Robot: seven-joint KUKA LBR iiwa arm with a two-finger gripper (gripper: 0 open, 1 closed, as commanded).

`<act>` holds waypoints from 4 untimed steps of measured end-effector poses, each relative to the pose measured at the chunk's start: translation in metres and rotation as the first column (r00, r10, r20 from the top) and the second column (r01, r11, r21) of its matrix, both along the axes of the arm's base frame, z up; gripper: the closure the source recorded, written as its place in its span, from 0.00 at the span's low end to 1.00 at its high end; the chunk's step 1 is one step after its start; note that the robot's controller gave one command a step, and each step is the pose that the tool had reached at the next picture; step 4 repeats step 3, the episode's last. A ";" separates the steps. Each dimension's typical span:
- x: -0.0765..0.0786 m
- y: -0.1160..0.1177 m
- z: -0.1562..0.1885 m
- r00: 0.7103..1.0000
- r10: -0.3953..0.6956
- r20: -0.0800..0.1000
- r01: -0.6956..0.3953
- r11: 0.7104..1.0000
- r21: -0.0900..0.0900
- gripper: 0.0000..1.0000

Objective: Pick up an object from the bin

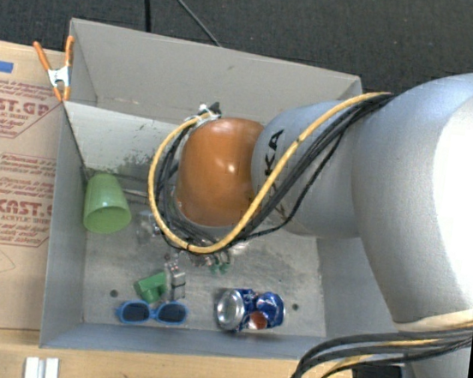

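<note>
small green piece (152,286) beside gripper (175,281), opening unclear, near bin's front wall (199,341)

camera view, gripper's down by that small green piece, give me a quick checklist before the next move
1. Gripper placed right beside the small green block: ok.
2. Block actually held: cannot tell, the wrist hides the contact.
3. Room around the block: not ok, the blue sunglasses lie just in front of it and might be caught.
4. Crushed can clear of the gripper: ok, it lies apart to the right.
5. Green cup out of the way: ok, it lies on its side far to the left.
</note>
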State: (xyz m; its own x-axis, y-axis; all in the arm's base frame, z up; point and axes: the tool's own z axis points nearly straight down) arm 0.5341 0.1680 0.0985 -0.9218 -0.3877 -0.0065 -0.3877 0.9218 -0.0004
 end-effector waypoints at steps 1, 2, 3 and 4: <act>-0.045 0.004 -0.027 0.982 0.190 0.004 -0.190 0.982 0.000 0.00; -0.045 0.004 -0.026 0.982 0.189 0.003 -0.189 0.982 0.000 1.00; -0.048 0.023 0.162 0.975 0.220 0.006 -0.220 0.975 0.000 1.00; -0.048 0.023 0.162 0.975 0.220 0.006 -0.220 0.975 0.000 1.00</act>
